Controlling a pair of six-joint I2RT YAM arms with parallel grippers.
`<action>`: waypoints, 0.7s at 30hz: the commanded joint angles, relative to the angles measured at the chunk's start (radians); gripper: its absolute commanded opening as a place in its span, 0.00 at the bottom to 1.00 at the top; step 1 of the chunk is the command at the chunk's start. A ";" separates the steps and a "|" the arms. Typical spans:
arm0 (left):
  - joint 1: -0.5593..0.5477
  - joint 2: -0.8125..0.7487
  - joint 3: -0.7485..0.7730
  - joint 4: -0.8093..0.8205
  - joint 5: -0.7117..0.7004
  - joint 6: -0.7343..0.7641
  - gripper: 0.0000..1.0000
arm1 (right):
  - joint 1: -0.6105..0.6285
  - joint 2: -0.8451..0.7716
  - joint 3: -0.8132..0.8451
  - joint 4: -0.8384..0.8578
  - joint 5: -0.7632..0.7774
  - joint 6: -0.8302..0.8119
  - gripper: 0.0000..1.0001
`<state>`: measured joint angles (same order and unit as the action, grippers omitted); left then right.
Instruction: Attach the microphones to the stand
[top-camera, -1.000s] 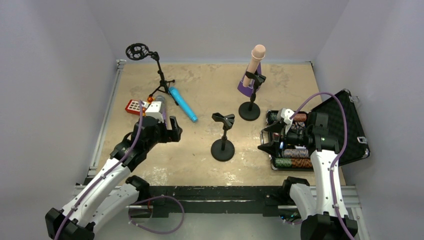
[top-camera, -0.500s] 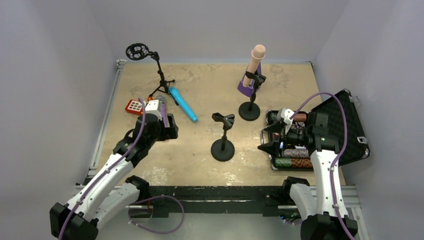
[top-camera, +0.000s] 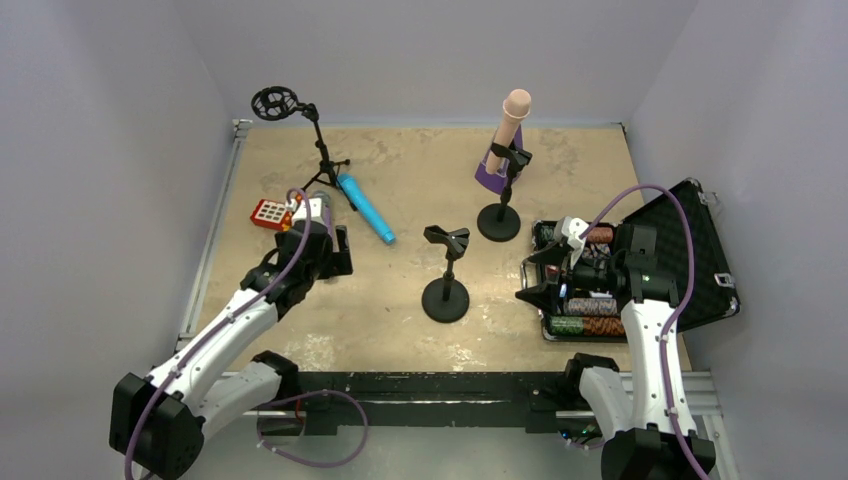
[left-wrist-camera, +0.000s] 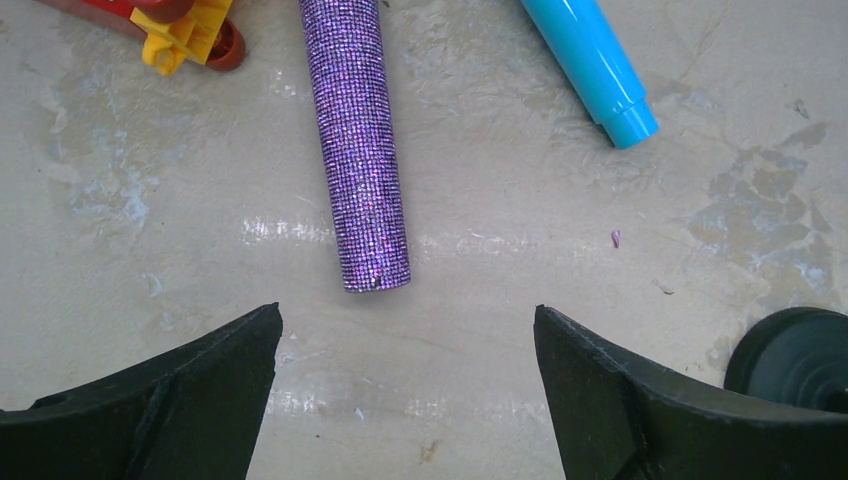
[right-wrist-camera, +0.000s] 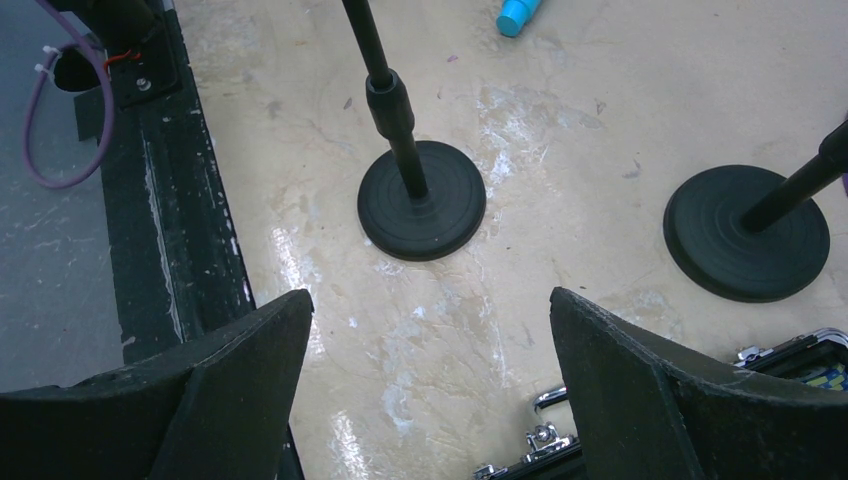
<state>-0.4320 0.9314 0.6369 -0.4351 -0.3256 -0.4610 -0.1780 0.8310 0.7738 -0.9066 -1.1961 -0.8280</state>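
Note:
The glittery purple microphone (left-wrist-camera: 358, 140) lies on the table just beyond the fingertips of my left gripper (left-wrist-camera: 407, 315), which is open and empty. In the top view that gripper (top-camera: 330, 252) hides most of it. The sky-blue microphone (top-camera: 366, 209) lies to its right, flat on the table. Held upright in the clip of the far stand (top-camera: 499, 222) is the pale pink microphone (top-camera: 512, 118). The centre stand (top-camera: 446, 298) has an empty clip. My right gripper (right-wrist-camera: 430, 295) is open and empty, high over the table near that stand's base (right-wrist-camera: 422, 205).
A tripod stand (top-camera: 322, 165) with a round mount stands at the back left. A red toy (top-camera: 270, 213) lies left of the purple microphone. A purple metronome (top-camera: 490, 172) sits behind the far stand. An open black case (top-camera: 690, 250) of poker chips is at the right.
My left arm has reached forward and a little left, bringing its open gripper up to the purple microphone's end. The right arm has not moved.

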 joint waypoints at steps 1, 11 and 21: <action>0.011 0.046 0.079 0.030 -0.074 0.025 0.99 | -0.005 0.001 0.033 -0.011 -0.022 -0.016 0.93; 0.084 0.292 0.164 0.047 0.024 -0.011 0.92 | -0.005 -0.006 0.034 -0.017 -0.026 -0.019 0.93; 0.095 0.436 0.156 0.063 0.045 -0.080 0.83 | -0.004 -0.010 0.037 -0.021 -0.029 -0.023 0.93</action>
<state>-0.3473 1.3304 0.7666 -0.3988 -0.2874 -0.4984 -0.1780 0.8307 0.7738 -0.9184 -1.1973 -0.8318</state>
